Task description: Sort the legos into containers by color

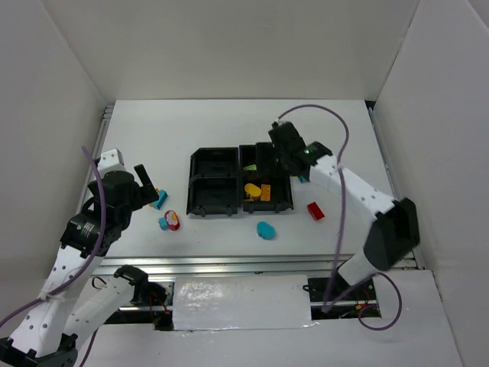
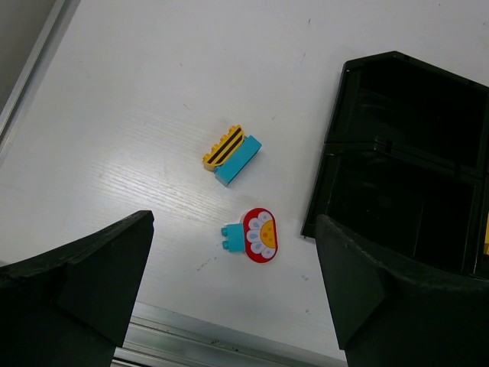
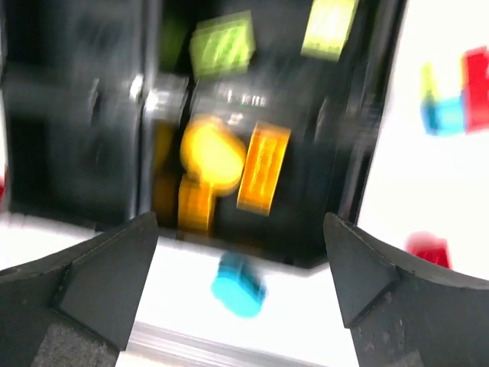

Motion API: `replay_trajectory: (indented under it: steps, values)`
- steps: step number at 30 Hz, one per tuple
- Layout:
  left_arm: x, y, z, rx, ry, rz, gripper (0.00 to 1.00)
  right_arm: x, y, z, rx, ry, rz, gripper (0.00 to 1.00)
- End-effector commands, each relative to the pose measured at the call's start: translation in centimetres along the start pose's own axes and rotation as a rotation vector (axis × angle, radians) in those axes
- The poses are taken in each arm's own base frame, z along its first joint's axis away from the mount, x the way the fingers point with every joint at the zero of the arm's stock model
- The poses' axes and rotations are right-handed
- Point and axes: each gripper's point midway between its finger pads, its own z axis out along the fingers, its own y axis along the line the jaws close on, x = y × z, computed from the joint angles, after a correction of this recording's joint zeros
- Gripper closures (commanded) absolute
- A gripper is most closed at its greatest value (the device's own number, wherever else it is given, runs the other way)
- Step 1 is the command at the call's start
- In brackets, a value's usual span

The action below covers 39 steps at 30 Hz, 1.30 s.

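The sort was partly done. In the black tray [image 1: 215, 180], yellow-orange bricks [image 3: 214, 157] lay in the near-right compartment and lime green bricks [image 3: 221, 46] in the far-right one; the two left compartments looked bare. Loose on the table [image 1: 344, 138] were a red brick [image 1: 315, 211], a rounded cyan brick [image 1: 265, 229], a red flower brick [image 2: 261, 235] and a striped yellow brick [image 2: 221, 147] touching a cyan brick [image 2: 238, 160] (reds and cyans all unsorted, I judged). The right tool [image 3: 241, 218] hung over the tray's right side, fingers apart and holding nothing; the left tool [image 2: 233, 222] likewise gaped above the left-hand bricks.
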Motion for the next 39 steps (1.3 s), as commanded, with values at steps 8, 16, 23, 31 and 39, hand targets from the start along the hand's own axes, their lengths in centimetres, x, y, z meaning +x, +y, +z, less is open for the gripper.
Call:
replay_trajectory:
  steps: [8, 16, 23, 31, 39]
  values:
    - [-0.6, -0.7, 0.2, 0.034, -0.02, 0.011, 0.01, 11.8, 3.4, -5.7, -0.196, 0.059, -0.135, 0.07]
    - [-0.8, -0.4, 0.0, 0.021, -0.034, -0.004, 0.0, 11.5, 1.9, -6.2, -0.129, -0.012, -0.051, 0.07]
    - [-0.6, -0.4, 0.2, 0.018, -0.022, 0.003, 0.0, 7.6, -2.2, -5.7, -0.067, -0.06, 0.113, 0.06]
    - [-0.7, -0.3, 0.0, 0.022, -0.032, -0.005, 0.01, 2.3, -9.4, -3.8, 0.13, -0.079, 0.249, 0.05]
    - [-0.8, -0.7, -0.1, 0.043, -0.033, 0.0, 0.01, 6.7, -14.1, 0.3, 0.195, 0.069, 0.406, 0.04]
